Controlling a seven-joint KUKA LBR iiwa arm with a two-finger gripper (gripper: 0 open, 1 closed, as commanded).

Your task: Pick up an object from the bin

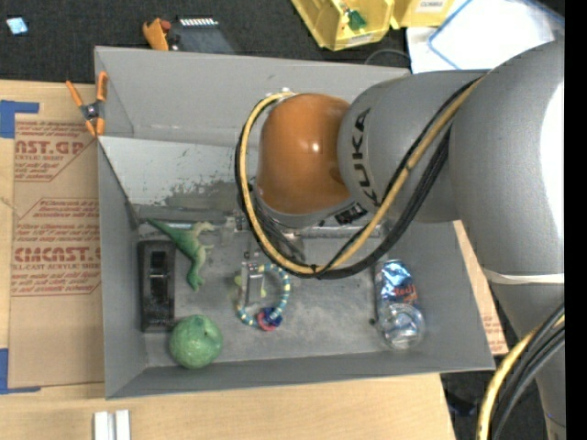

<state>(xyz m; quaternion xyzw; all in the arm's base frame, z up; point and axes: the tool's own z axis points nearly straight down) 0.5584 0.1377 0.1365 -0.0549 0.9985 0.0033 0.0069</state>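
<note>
The ring of little beads, green and white with 1 red and 1 blue bit (pixel 284 293), lies flat on the floor of the grey metal bin (pixel 165 154), near the middle and a bit toward the front. The end effector (pixel 252 280) hangs right over the left side of this ring, low down, and it looks like it touches the ring or is just above it. I cannot tell if the end effector is wide or narrow, or if it has the beads in it.

Above the end effector sits the round orange cover (pixel 298 154) on the wrist, with yellow and black cables looping round it. The big grey arm (pixel 459 145) comes in from the right.

Just left of the ring is a green toy dinosaur (pixel 188 241). Further left is a black box-shaped thing (pixel 156 284) by the wall. A bumpy green ball (pixel 194 341) sits in the front left corner. A crushed clear plastic bottle with a blue and red label (pixel 399 308) lies well apart on the right.

I think the job is about half done. The arm is down in the bin over 1 thing. Nothing is lifted yet. What is left is to grip the ring and bring it up out of the bin.
</note>
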